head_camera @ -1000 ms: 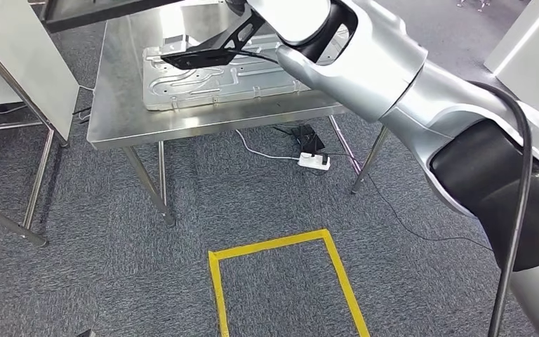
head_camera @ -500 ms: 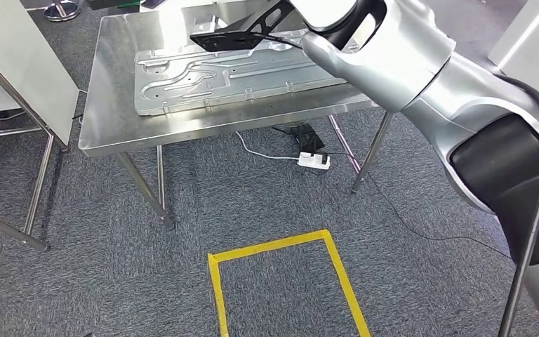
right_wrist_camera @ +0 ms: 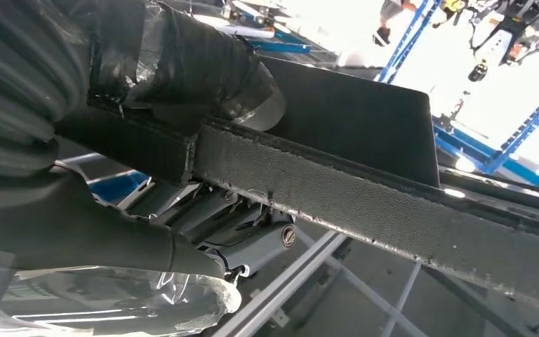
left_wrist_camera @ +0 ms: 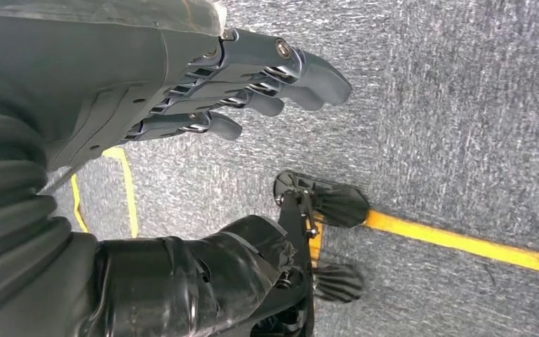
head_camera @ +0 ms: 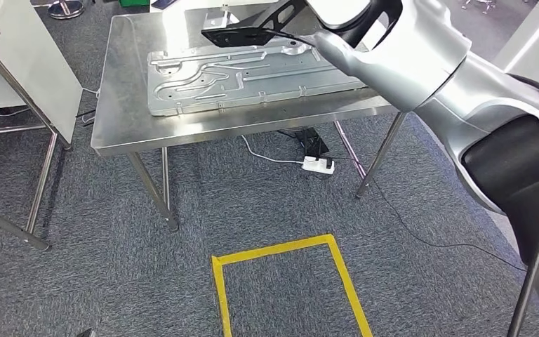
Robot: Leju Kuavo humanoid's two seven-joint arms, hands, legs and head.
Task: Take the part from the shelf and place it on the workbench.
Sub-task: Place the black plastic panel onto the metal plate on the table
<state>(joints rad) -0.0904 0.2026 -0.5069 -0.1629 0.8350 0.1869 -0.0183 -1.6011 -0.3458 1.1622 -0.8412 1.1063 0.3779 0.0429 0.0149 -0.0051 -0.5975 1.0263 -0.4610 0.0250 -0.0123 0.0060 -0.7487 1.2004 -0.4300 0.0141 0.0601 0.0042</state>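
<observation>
Right hand point(right_wrist_camera: 203, 232) gripping black part point(head_camera: 235, 33), fingers half hidden

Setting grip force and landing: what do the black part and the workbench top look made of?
Black part: likely matte plastic or coated metal; its edge looks grainy and unreflective, so I can't tell. Workbench: probably brushed stainless steel, with a silvery sheen and glare.
</observation>
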